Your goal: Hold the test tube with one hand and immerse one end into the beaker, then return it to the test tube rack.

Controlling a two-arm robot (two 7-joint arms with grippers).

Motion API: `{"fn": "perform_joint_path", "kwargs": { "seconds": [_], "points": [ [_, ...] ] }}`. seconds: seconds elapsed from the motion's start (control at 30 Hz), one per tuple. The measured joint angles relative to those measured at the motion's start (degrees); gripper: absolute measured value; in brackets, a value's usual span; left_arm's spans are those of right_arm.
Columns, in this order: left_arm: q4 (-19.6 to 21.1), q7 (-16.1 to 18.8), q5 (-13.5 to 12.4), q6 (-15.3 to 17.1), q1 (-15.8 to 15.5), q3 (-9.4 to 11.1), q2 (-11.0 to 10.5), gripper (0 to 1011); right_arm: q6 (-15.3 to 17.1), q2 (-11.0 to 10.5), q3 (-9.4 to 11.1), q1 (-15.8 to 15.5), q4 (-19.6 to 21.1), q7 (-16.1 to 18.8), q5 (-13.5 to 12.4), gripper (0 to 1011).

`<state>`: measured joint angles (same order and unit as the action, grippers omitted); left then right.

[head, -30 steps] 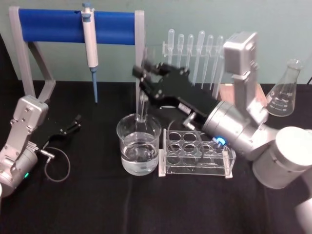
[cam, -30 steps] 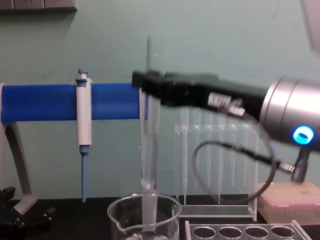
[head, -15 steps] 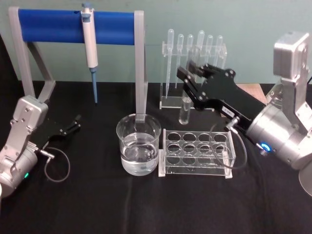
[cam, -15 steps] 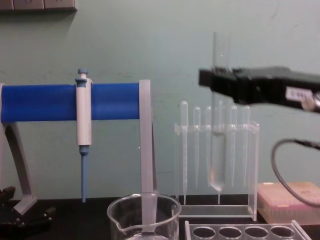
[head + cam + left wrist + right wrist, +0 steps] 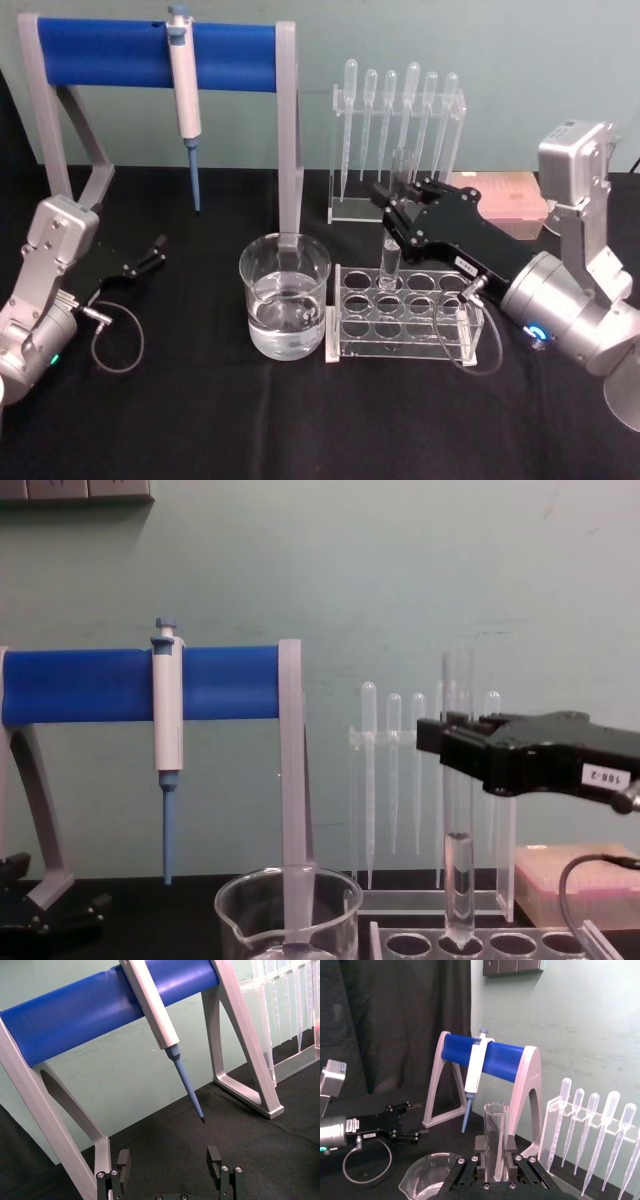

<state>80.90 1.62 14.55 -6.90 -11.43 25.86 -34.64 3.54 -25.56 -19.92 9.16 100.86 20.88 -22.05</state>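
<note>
Right now the clutter matters most: a clear plastic tube rack (image 5: 403, 312) with ringed holes sits on the black cloth just beside the beaker (image 5: 285, 296), on the robot's right of it. Behind the rack stands a clear holder of bulb-topped plastic pipettes (image 5: 398, 120), and behind the beaker rises a grey-legged stand with a blue bar (image 5: 150, 52), from which a white-and-blue pipettor (image 5: 183, 95) hangs tip down. One grey leg of that stand rises directly behind the beaker.

The right gripper (image 5: 392, 212) reaches in from the right side on a silver cylindrical wrist, its black body about level above the rack. Its fingers are closed narrowly on the test tube (image 5: 390, 245), pinching it about a third of the way down from the top. The tube stands upright, a thin clear glass cylinder with a round bottom, and its lower end sits right at the mouth of a hole in the rack's back row; from the chest view the rounded tip (image 5: 459, 935) appears to have just entered the hole. It is well clear of the beaker.

The beaker is a wide clear glass with a pouring spout, partly filled with clear liquid.

The left gripper (image 5: 148, 256) lies low on the cloth at the far left, fingers spread apart with nothing between them.
</note>
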Motion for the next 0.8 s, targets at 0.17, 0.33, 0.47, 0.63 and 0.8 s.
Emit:
{"fn": "perform_joint_path", "kwargs": {
  "seconds": [0.17, 0.33, 0.47, 0.63, 0.8],
  "points": [
    [0.0, 0.0, 0.0, 0.0, 0.0, 0.0, 0.0, 1000, 0.4, 0.6, -0.2, 0.0, -0.9, -0.1, 0.4, 226],
    [0.0, 0.0, 0.0, 0.0, 0.0, 0.0, 0.0, 1000, 0.9, 1.1, -0.5, 0.0, -1.5, -0.1, 0.7, 226],
    [0.0, 0.0, 0.0, 0.0, 0.0, 0.0, 0.0, 1000, 1.2, 1.3, -0.7, -0.1, -1.8, -0.3, 1.0, 226],
    [0.0, 0.0, 0.0, 0.0, 0.0, 0.0, 0.0, 1000, 1.5, 1.6, -1.0, -0.2, -2.6, -0.4, 1.6, 225],
    [0.0, 0.0, 0.0, 0.0, 0.0, 0.0, 0.0, 1000, 1.5, 1.9, -1.2, -0.4, -3.7, -0.4, 2.2, 225]
  ]
}}
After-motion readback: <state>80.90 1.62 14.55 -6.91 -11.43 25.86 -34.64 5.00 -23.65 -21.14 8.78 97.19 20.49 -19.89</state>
